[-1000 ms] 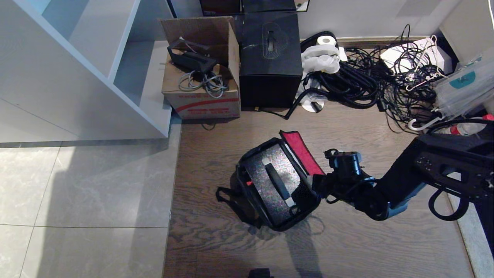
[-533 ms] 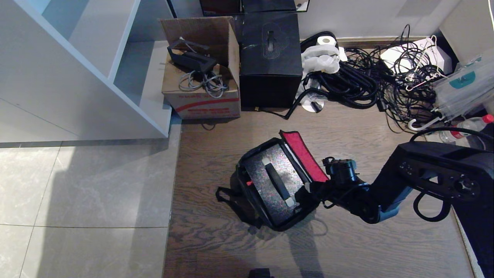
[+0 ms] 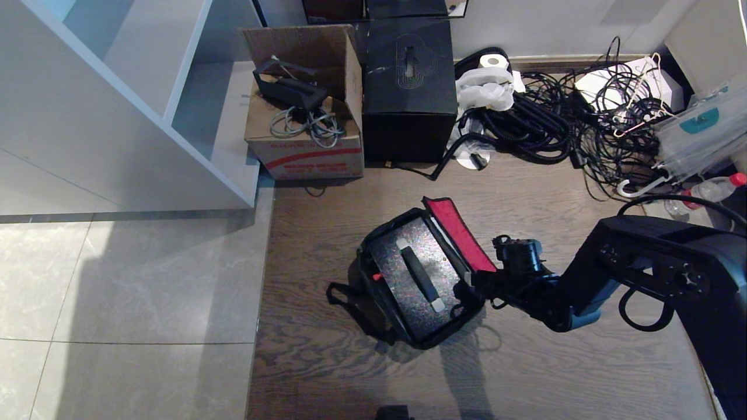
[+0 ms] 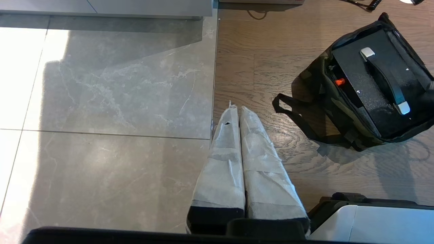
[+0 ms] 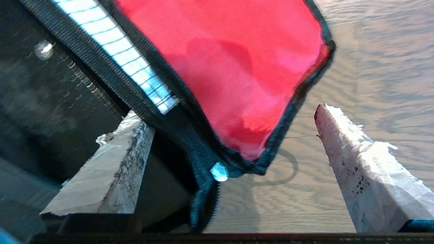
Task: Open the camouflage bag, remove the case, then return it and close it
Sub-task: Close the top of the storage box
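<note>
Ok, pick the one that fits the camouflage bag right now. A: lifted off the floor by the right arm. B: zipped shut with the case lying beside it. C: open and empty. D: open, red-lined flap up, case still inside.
D: the camouflage bag sits on the floor with its red-lined flap raised and the black case inside.

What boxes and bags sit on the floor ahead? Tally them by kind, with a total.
Camouflage bag, lid open: 1
Case inside the bag: 1
Cardboard carton: 1
Black box: 1
Total: 4
</note>
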Controlling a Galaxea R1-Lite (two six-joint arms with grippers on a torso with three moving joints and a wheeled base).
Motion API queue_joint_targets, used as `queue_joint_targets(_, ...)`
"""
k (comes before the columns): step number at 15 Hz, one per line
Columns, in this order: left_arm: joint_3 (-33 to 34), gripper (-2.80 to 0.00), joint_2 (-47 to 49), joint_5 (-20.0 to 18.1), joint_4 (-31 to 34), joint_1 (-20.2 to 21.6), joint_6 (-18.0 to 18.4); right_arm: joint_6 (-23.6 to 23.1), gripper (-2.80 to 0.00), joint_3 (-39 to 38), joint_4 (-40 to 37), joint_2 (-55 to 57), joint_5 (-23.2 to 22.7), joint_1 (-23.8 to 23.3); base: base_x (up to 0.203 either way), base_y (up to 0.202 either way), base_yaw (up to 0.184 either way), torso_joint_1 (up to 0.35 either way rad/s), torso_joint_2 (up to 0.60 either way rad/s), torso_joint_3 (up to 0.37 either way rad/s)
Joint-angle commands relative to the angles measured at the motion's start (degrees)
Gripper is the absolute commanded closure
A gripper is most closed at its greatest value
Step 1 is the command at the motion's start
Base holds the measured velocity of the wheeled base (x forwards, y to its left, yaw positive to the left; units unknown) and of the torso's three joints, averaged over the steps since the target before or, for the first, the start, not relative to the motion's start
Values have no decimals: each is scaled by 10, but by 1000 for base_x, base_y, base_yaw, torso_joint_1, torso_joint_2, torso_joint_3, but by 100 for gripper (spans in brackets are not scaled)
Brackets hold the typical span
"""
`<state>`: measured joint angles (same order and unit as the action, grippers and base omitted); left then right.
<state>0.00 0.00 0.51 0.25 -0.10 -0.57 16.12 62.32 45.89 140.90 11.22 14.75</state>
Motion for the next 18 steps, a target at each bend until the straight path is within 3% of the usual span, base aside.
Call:
queue_joint_targets(1,0,0,0,0,0,0,0,1,-280,2,3,9,3,-3,0,0,0,0,0,0)
queue_joint_targets(2,0,0,0,0,0,0,0,1,0,-1,3,12,12,-3,0,0,0,0,0,0)
queue_joint_targets(13,0,0,0,0,0,0,0,-2,0,0,-10,13,12,0,0,0,0,0,0,0)
queue_joint_targets(16,0,0,0,0,0,0,0,-31,0,7,-50,-20,-3,-44,0,0,0,0,0,0)
queue_joint_targets(18,0,0,0,0,0,0,0,-80,0,9,-58,-41,-53,-83,0,0,0,0,0,0)
